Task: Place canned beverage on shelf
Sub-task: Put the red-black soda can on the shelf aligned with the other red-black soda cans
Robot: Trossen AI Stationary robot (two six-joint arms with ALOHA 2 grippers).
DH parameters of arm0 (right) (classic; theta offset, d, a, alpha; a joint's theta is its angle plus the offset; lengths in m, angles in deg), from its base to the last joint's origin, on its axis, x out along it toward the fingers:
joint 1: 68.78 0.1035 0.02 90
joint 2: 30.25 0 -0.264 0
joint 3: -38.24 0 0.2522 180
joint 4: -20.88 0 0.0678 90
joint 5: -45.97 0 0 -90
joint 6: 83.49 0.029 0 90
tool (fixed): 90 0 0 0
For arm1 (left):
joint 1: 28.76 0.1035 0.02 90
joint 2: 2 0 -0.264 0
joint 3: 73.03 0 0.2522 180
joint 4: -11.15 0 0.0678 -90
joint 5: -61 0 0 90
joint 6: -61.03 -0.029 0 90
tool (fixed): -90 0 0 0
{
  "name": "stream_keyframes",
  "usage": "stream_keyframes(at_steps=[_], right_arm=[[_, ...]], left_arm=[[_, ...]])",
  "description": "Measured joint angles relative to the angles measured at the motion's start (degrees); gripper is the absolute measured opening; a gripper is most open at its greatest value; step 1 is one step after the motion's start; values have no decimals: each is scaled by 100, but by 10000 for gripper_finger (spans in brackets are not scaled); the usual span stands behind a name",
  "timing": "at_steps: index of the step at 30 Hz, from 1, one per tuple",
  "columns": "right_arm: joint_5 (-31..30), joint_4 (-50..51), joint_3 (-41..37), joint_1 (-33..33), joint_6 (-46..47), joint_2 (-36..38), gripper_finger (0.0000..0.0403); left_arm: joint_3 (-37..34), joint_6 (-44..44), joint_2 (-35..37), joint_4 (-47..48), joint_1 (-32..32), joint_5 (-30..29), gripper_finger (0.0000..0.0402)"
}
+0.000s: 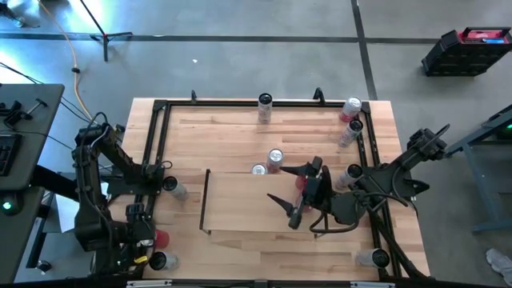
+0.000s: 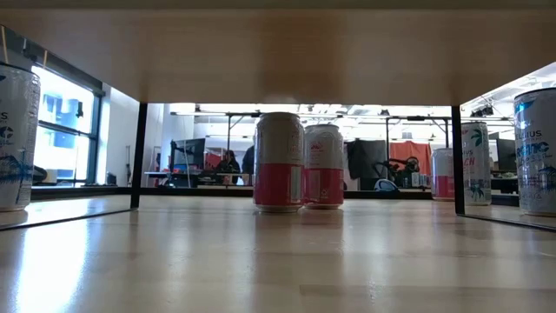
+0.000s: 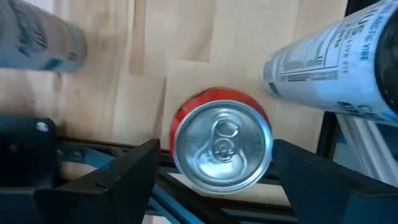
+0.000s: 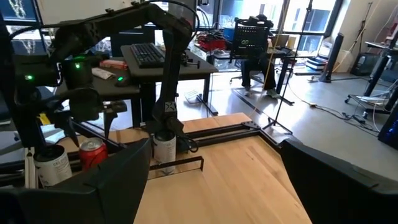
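The left gripper (image 3: 214,177) hangs at the table's left front corner with its fingers spread wide on either side of an upright red can (image 3: 221,146), not clamping it. That can stands outside the shelf (image 1: 240,204), by the black frame (image 1: 152,140). The right gripper (image 1: 300,192) hovers over the shelf's right part, fingers open and empty. Two pink cans (image 2: 298,163) stand together just behind the shelf
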Motion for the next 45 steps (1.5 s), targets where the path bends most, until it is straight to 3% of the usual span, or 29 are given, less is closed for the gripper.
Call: stream_keyframes(at_steps=[7, 28, 38, 45], right_arm=[[62, 2, 0, 0, 0, 0, 344], [73, 222, -1, 0, 19, 0, 344], [76, 530, 0, 0, 337, 0, 344], [223, 717, -1, 0, 601, 0, 344]], left_arm=[[-328, -258, 13, -286, 144, 162, 301], [-345, -639, 9, -402, 656, 82, 307], [-363, -538, 639, -22, 641, -331, 308], [-360, -608, 666, -61, 641, -362, 308]])
